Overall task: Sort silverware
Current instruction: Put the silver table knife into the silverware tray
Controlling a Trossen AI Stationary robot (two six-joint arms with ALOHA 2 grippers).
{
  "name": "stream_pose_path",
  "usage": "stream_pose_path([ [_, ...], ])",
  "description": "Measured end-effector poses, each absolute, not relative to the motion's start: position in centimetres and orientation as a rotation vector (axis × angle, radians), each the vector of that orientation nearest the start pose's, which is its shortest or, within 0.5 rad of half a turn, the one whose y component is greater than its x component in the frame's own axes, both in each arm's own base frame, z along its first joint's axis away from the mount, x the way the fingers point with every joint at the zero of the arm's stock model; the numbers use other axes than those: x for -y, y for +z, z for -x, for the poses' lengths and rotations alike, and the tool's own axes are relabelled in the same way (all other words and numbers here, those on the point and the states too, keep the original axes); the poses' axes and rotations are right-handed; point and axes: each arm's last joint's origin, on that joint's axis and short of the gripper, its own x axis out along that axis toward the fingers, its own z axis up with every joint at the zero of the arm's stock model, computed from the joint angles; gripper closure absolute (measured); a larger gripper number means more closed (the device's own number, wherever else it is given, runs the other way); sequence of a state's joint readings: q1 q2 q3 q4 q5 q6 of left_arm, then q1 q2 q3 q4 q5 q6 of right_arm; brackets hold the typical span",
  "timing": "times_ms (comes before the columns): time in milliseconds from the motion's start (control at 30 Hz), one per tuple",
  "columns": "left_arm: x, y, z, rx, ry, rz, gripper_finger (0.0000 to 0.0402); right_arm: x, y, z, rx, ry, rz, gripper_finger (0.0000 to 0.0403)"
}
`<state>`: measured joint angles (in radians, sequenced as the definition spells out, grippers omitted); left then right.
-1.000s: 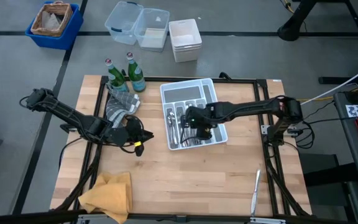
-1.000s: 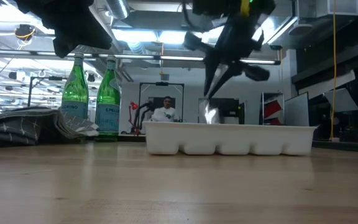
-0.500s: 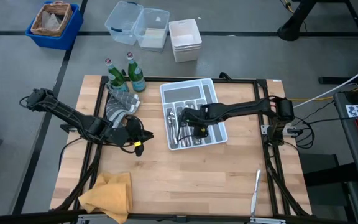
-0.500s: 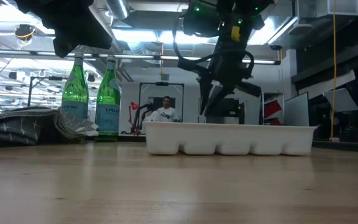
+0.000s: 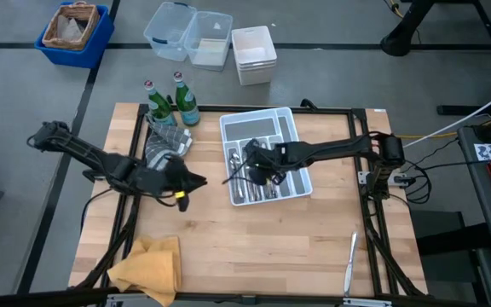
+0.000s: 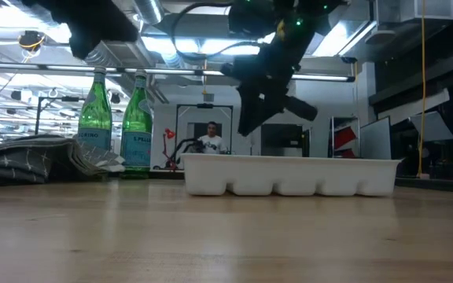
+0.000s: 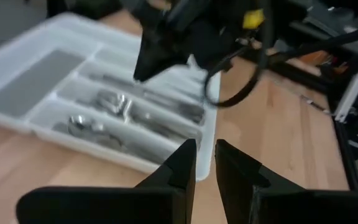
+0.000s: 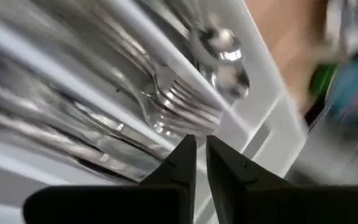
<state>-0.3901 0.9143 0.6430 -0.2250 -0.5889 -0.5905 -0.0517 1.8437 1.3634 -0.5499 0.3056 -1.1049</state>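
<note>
The silverware [image 5: 247,175] lies sorted in the narrow compartments of a white tray [image 5: 262,124]: forks [image 8: 188,106], spoons [image 8: 225,53] and other pieces. One more silver piece [image 5: 349,263] lies flat on the table's near right corner. My right gripper [image 5: 257,162] hangs shut and empty above the tray's left compartments, its fingers slanting down toward the table's left, as the low view [image 6: 244,130] and the right wrist view [image 8: 201,143] show. My left gripper [image 5: 199,181] is shut and empty above bare wood left of the tray, pointing at it [image 7: 205,146].
Two green bottles [image 5: 162,104] [image 5: 185,102] stand at the far left by a grey cloth [image 5: 164,147]. A yellow cloth [image 5: 147,264] lies at the near left corner. Bare wood lies in front of the tray. A person [image 6: 209,140] sits far behind the table.
My right gripper has moved over the tray toward the table's left edge, sunk a little and tipped its fingers toward the left. My left gripper has risen slightly.
</note>
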Motion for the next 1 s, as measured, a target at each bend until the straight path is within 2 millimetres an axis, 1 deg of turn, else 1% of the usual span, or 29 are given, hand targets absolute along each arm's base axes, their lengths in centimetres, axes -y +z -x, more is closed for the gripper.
stream_pose_path([
  [133,5.0,27.7,-16.5,-0.317,0.271,0.237,0.0353,2.8,22.9,-38.1,-1.157,0.091,0.812,0.0363],
  [233,4.2,28.3,-14.5,-0.318,0.257,0.161,0.0353,2.4,24.5,-37.8,-1.204,-0.046,0.528,0.0363],
  [300,3.6,28.5,-13.1,-0.326,0.256,0.139,0.0353,2.0,25.9,-37.7,-1.201,-0.120,0.330,0.0363],
  [400,2.8,28.6,-11.1,-0.340,0.246,0.124,0.0353,1.0,27.9,-37.6,-1.197,-0.148,0.073,0.0363],
  [467,2.4,28.4,-10.0,-0.310,0.233,0.117,0.0353,0.1,29.3,-37.6,-1.186,-0.145,-0.051,0.0363],
  [600,1.7,26.9,-8.3,-0.192,0.206,0.109,0.0353,-2.3,31.3,-37.1,-1.195,-0.169,-0.210,0.0363],
  [700,1.4,25.2,-7.6,-0.096,0.194,0.124,0.0353,-4.3,32.2,-36.1,-1.247,-0.238,-0.319,0.0363],
  [867,1.3,22.7,-7.3,0.067,0.180,0.150,0.0353,-7.4,31.9,-33.5,-1.399,-0.510,-0.521,0.0363],
  [1000,1.6,20.8,-8.2,0.104,0.175,0.115,0.0353,-10.4,31.4,-31.6,-1.447,-0.714,-0.629,0.0363],
])
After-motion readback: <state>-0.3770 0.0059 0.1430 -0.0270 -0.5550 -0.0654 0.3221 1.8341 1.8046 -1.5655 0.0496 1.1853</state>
